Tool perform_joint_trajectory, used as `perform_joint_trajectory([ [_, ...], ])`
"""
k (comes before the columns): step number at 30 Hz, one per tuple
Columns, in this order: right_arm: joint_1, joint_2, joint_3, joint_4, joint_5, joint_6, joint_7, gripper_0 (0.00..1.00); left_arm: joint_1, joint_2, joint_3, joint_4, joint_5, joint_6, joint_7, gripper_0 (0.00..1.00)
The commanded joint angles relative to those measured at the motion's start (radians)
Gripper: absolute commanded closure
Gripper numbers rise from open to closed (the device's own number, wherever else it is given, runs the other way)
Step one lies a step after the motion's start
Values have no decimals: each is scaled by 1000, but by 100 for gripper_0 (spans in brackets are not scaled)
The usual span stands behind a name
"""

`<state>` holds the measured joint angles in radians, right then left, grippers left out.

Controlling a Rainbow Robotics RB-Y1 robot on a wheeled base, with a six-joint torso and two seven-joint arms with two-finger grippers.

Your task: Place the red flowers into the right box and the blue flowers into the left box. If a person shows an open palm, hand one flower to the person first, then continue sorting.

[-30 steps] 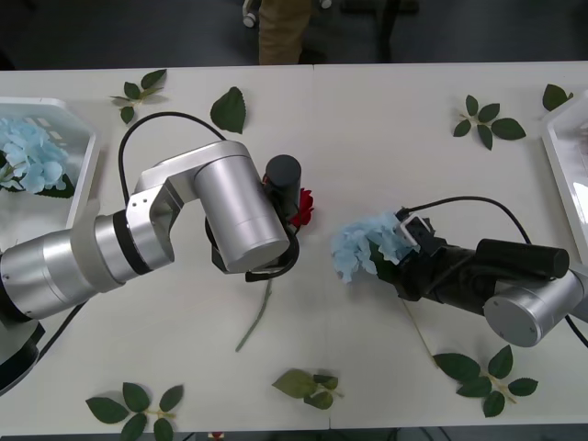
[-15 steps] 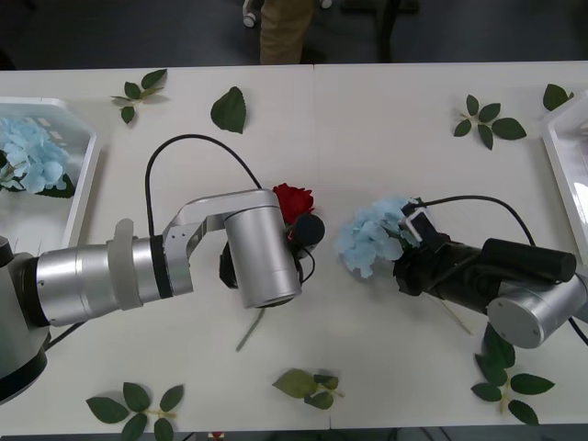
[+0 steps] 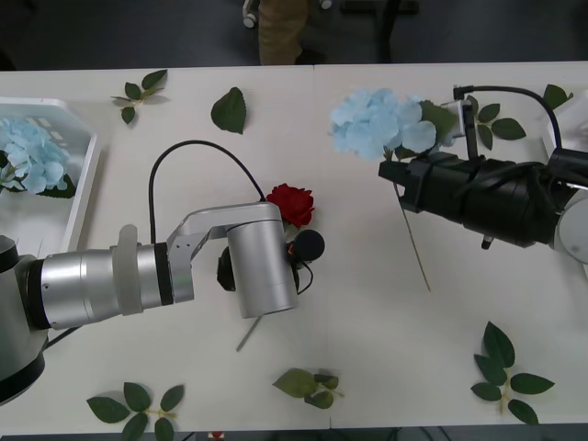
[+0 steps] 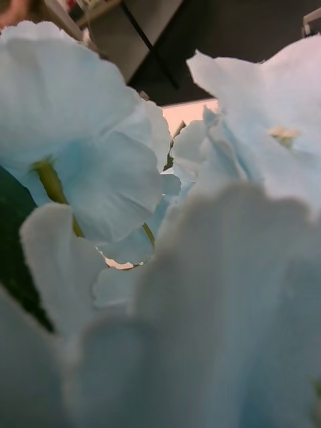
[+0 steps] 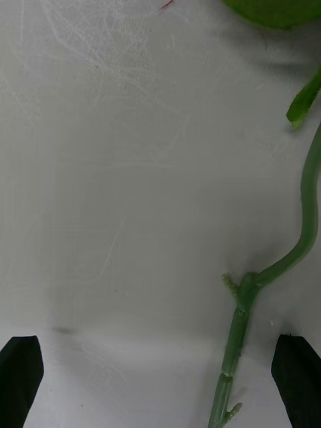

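The left gripper (image 5: 160, 374) is hovering just above the worktop (image 5: 134, 167) with its two black fingers (image 5: 20, 378) spread wide apart, one at each lower corner of the left wrist view. Between them the thin green stem (image 5: 235, 348) of a red flower (image 3: 292, 203) is lying flat on the white surface, nearer one finger than the other, and neither finger is touching it. In the front view the left arm's silver wrist is covering most of that stem near the middle of the worktop, the rose head showing at 1 o'clock from the wrist and the stem's tail end poking out at 6 o'clock.

The right gripper is sitting at the left end of the black wrist in the front view; I cannot tell how its fingers are set, since the blue flower (image 3: 381, 124) is hiding them. The right wrist view is looking straight into the pale petals (image 4: 200, 301). The fluffy head is sitting at 11 o'clock from the black wrist, and its thin stem (image 3: 415, 248) is running down toward 6 o'clock.

At 9 o'clock the left box (image 3: 81, 179) is holding more blue flowers (image 3: 29, 154). A white edge of the right box (image 3: 554, 133) is showing at 3 o'clock. Loose leaf sprigs (image 3: 310, 386) are lying scattered about the worktop.
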<state>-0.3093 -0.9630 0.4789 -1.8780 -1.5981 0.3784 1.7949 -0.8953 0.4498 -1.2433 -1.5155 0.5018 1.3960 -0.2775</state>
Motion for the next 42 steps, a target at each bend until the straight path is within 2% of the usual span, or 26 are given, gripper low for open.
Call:
perform_joint_trajectory([
  [1, -33, 155, -101, -15, -80, 43, 83, 100, -37, -23, -54, 44, -28, -28, 50, 0],
  [2, -50, 191, -112, -6, -91, 46, 83, 100, -37, -23, -56, 48, -28, -32, 50, 17],
  [3, -68, 222, -117, 4, -95, 45, 84, 100, -37, -23, -57, 49, -28, -35, 50, 56],
  [4, -77, 239, -120, 7, -97, 42, 86, 100, -37, -23, -57, 49, -28, -35, 50, 66],
  [6, -108, 294, -121, 28, -98, 36, 83, 100, -33, -23, -57, 51, -28, -40, 55, 78],
  [12, -159, 388, -123, 80, -112, 14, 84, 100, -31, -22, -61, 58, -29, -57, 57, 99],
  [18, -159, 385, -123, 85, -115, 7, 84, 100, -31, -23, -90, 80, -48, -91, 61, 100],
  [23, -159, 376, -123, 83, -138, 7, 86, 100, -31, -23, -130, 150, -46, -207, 66, 100],
  [28, -159, 376, -125, 83, -144, 7, 86, 100, -33, -16, -120, 158, -48, -215, 55, 100],
  [31, -159, 376, -123, 85, -144, 7, 86, 100, -36, 27, -36, 86, 4, -173, 38, 100],
  [36, -157, 371, -123, 83, -144, 7, 81, 100, -33, 171, 206, -98, 279, -58, -150, 100],
  [39, -151, 363, -123, 85, -143, 7, 80, 100, -33, 202, 262, -158, 328, -9, -186, 100],
  [40, -128, 337, -126, 94, -143, 0, 73, 100, -33, 242, 337, -241, 373, 78, -243, 100],
  [42, -90, 308, -143, 109, -141, 0, 77, 100, -31, 260, 409, -299, 403, 141, -299, 100],
])
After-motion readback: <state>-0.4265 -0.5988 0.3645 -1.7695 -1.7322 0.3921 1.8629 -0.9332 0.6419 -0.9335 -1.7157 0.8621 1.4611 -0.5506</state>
